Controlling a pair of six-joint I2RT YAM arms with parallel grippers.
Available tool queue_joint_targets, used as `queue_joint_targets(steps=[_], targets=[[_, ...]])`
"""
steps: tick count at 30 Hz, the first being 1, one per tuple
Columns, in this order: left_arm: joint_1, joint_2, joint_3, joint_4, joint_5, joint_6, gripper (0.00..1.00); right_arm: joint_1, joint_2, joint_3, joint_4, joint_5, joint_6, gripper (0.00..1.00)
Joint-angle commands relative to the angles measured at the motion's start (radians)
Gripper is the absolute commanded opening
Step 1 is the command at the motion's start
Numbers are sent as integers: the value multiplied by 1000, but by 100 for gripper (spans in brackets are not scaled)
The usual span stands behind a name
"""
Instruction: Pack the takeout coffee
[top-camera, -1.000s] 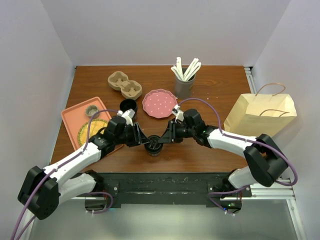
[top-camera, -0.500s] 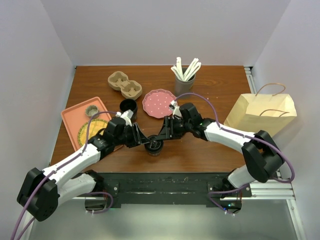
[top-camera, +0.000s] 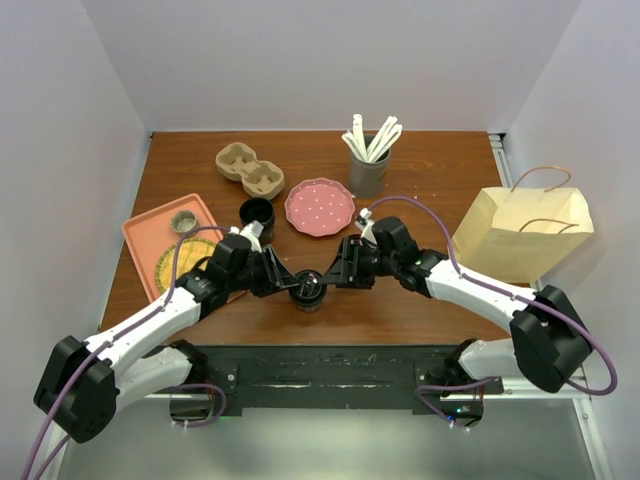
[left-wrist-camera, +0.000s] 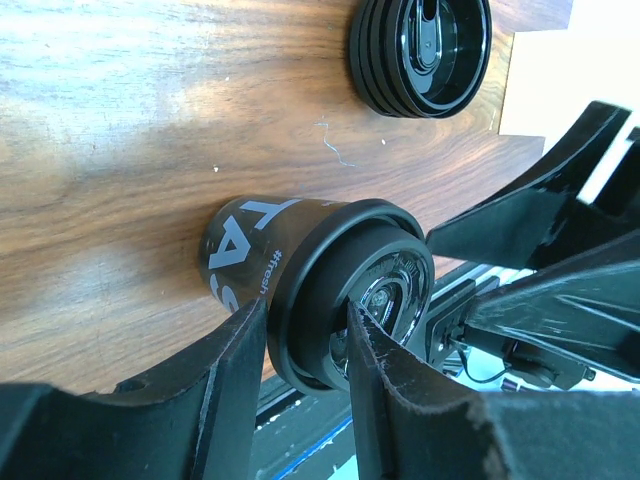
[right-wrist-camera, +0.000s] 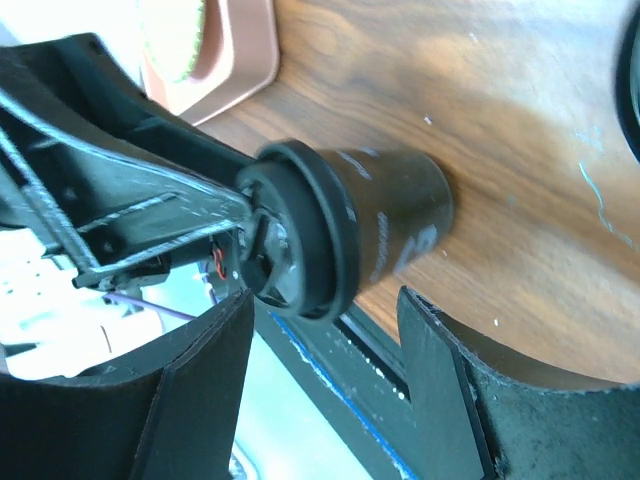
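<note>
A black takeout coffee cup (top-camera: 308, 291) with white lettering stands on the wooden table near the front edge, a black lid (left-wrist-camera: 352, 292) on top of it. My left gripper (top-camera: 295, 284) comes in from the left and is shut on the lid's rim (left-wrist-camera: 308, 310), with one finger outside and one on the lid's top. My right gripper (top-camera: 329, 278) is just right of the cup. It is open, its fingers (right-wrist-camera: 205, 385) spread beside the lid's right edge without touching it. The brown paper bag (top-camera: 521, 232) stands at the right.
A stack of spare black lids (top-camera: 256, 212) sits behind the cup. Further back are a pulp cup carrier (top-camera: 250, 170), a pink dotted plate (top-camera: 319, 207) and a grey holder of white sticks (top-camera: 369, 160). An orange tray (top-camera: 150, 235) lies at the left.
My right gripper has opened and moved up a little. My left gripper keeps its hold and the cup has not moved.
</note>
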Motion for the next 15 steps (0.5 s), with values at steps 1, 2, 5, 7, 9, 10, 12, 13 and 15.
queue_joint_targets(steps=[1, 2, 5, 7, 9, 10, 12, 13, 15], targets=[[-1, 34, -25, -173, -72, 20, 41, 29, -35, -50, 44, 80, 111, 61], [-1, 36, -27, -173, -73, 18, 41, 35, -38, -54, 62, 85, 125, 61], [1, 42, -27, -172, -73, 17, 41, 65, -40, -65, 91, 120, 165, 60], [1, 45, -29, -169, -72, 17, 41, 82, -40, -77, 113, 126, 188, 59], [-1, 47, -33, -169, -73, 14, 41, 90, -26, -83, 137, 128, 199, 57], [-2, 45, -35, -167, -73, 11, 41, 93, -20, -83, 144, 131, 200, 57], [-1, 44, -39, -166, -75, 9, 41, 99, 0, -85, 150, 135, 202, 52], [-2, 42, -41, -167, -73, 8, 41, 101, 4, -88, 150, 138, 203, 50], [-4, 37, -44, -172, -78, 5, 41, 101, 9, -93, 147, 164, 197, 43]])
